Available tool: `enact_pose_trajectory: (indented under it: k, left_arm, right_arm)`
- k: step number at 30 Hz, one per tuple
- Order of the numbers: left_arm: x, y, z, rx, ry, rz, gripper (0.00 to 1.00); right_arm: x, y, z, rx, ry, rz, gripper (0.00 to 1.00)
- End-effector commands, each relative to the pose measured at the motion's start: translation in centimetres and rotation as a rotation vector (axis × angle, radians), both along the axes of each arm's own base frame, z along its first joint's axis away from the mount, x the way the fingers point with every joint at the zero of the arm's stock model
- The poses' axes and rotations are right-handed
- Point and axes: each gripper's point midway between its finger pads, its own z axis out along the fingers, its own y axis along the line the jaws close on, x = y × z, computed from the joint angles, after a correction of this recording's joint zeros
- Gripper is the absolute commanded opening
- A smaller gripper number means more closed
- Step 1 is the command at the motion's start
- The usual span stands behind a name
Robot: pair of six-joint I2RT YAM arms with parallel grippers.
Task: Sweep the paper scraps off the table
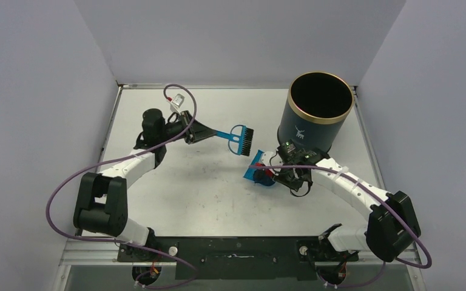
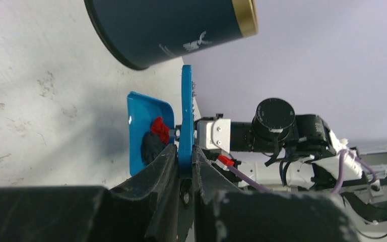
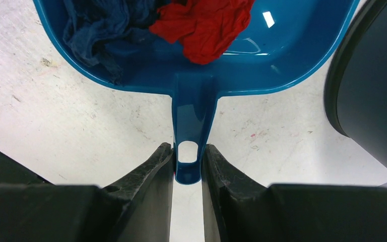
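Blue brush, top view: the brush (image 1: 241,140) hung over the table (image 1: 200,194) between its middle and its far edge. Its black bristles were turned toward the right edge.
Left tool, top view: the left tool (image 1: 209,132) was clenched on the brush handle.
Dustpan, top view: the blue dustpan (image 1: 255,167) lay right of the table's middle, just in front of the dark bin (image 1: 315,115) that stood near the far right corner.
Right tool, top view: the right tool (image 1: 279,173) met the dustpan from the side of the right edge.
Left tool, left wrist view: both fingers (image 2: 164,161) were pressed against the thin blue brush handle, seen edge-on.
Paper scraps, left wrist view: the paper scraps (image 2: 158,128), one red lump and one dark lump, sat inside the dustpan beyond the brush.
Right tool, right wrist view: the two fingers clamped the end of the dustpan handle, one on each side of its hanging hole.
Paper scraps, right wrist view: a red lump lay beside a dark blue lump in the pan's bowl, over scuffed white table.
Bin, right wrist view: its dark wall stood just right of the pan.
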Motion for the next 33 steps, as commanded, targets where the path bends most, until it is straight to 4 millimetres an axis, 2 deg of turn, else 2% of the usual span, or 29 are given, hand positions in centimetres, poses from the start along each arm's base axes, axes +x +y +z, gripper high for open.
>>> enact_pose_trajectory:
  k: [1, 7, 9, 12, 18, 21, 27, 33]
  left_arm:
    - [1.1, 2.9, 4.7, -0.115, -0.146, 0.070, 0.00]
    - [3.5, 6.2, 2.8, -0.134, -0.064, 0.208, 0.00]
    - [3.8, 6.6, 2.3, -0.126, -0.048, 0.229, 0.00]
    - [4.0, 6.9, 1.5, -0.093, -0.040, 0.244, 0.00]
    - [4.3, 7.2, 0.2, -0.032, -0.025, 0.260, 0.00]
    - [4.5, 7.2, -0.1, -0.024, -0.017, 0.260, 0.00]
    - [4.7, 7.2, -0.7, -0.011, -0.006, 0.262, 0.00]
    - [4.5, 6.8, -1.1, -0.006, 0.013, 0.250, 0.00]
  right_arm:
    - [1.1, 1.0, 2.8, 0.083, -0.074, 0.011, 0.05]
    - [1.9, 1.5, 7.5, 0.134, -0.147, 0.041, 0.05]
    - [1.9, 1.6, 8.2, 0.154, -0.114, 0.046, 0.05]
    - [2.0, 2.4, 9.1, 0.194, -0.101, 0.060, 0.05]
    - [4.2, 3.9, 12.1, 0.246, -0.141, 0.072, 0.05]
    - [5.4, 4.4, 14.5, 0.290, -0.182, 0.098, 0.05]
    - [8.2, 3.5, 19.9, 0.329, -0.319, 0.087, 0.05]
    - [9.6, 1.9, 23.0, 0.365, -0.329, 0.012, 0.05]
